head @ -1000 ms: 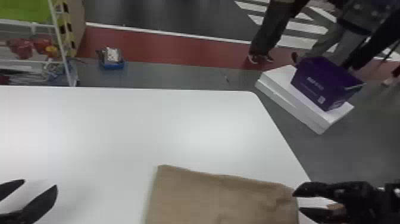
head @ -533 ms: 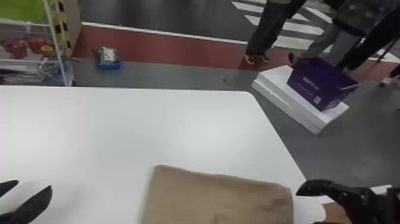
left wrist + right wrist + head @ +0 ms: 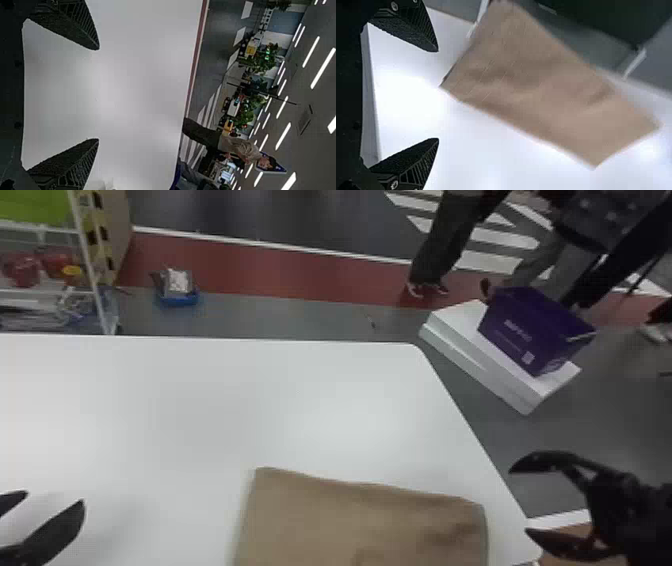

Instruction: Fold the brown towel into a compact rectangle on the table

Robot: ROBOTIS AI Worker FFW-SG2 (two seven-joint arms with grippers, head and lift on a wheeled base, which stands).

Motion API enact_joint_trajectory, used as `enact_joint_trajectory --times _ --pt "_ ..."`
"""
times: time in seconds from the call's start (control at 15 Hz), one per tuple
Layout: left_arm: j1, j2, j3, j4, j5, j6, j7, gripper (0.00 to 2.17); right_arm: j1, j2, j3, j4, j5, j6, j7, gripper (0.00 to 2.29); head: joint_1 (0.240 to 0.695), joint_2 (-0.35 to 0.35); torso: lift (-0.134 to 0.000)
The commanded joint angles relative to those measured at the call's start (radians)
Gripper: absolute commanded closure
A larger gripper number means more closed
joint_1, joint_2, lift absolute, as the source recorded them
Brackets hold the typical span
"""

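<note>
The towel (image 3: 360, 525) is brown, like milky cocoa. It lies flat on the white table (image 3: 200, 405), on the right part of it, close to the table's right edge. It has straight sides and is shaped like a box drawn on paper, longer one way than the other. Most of it looks smooth, with a few soft bumps and darker patches. In the head view, a dark patch sits near its right side, and the bottom of the view cuts off its near part.

The long way of the towel goes from side to side, left to right. Its far edge goes that way too, but it slants a bit, so the right end is nearer to the robot than the left end. Its short sides go from far to near.

The right gripper (image 3: 519, 501) is up in the air to the right of the towel, near it but not touching. In the head view, its two fingers are spread wide by the table's right edge. In the right wrist view, the right gripper (image 3: 437, 95) has one corner of the towel just past its fingertips, and the rest goes away from there.

The left gripper (image 3: 54, 498) is over the table, well apart from the towel, on its left. Its fingers are spread wide too.
</note>
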Motion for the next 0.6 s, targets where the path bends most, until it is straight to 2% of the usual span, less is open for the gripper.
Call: enact_joint_trajectory --times 0.0,0.07,0.2,0.33,0.4,0.47,0.53 --pt "-0.005 -0.004 -0.006 0.005 -0.003 0.001 -0.001 0.05 -0.005 0.001 -0.020 -0.070 -0.191 0.634 0.005 0.07 0.695 -0.320 -0.134" --pt "-0.005 -0.004 -0.005 0.005 -0.004 0.001 -0.001 0.05 0.017 0.012 -0.041 -0.107 -0.277 0.830 0.005 0.06 0.695 -0.350 -0.134" --pt "-0.005 -0.004 -0.005 0.006 -0.004 0.001 -0.003 0.05 0.087 0.041 -0.133 -0.228 -0.405 1.165 0.005 0.07 0.695 -0.350 -0.134" --pt "-0.002 -0.004 0.003 0.008 -0.004 0.001 -0.012 0.05 0.166 0.078 -0.185 -0.352 -0.449 1.517 0.005 0.13 0.695 -0.350 -0.134" --pt "-0.002 -0.004 0.006 0.011 -0.004 0.001 -0.014 0.05 0.210 0.095 -0.187 -0.385 -0.455 1.609 0.005 0.13 0.695 -0.350 -0.134" --pt "-0.002 -0.004 0.009 0.020 -0.001 -0.002 -0.020 0.05 0.235 0.130 -0.182 -0.391 -0.461 1.619 0.005 0.15 0.695 -0.350 -0.134" --pt "0.003 -0.004 0.021 0.023 0.003 -0.002 -0.023 0.05 0.241 0.147 -0.164 -0.389 -0.478 1.643 0.005 0.15 0.695 -0.350 -0.134"
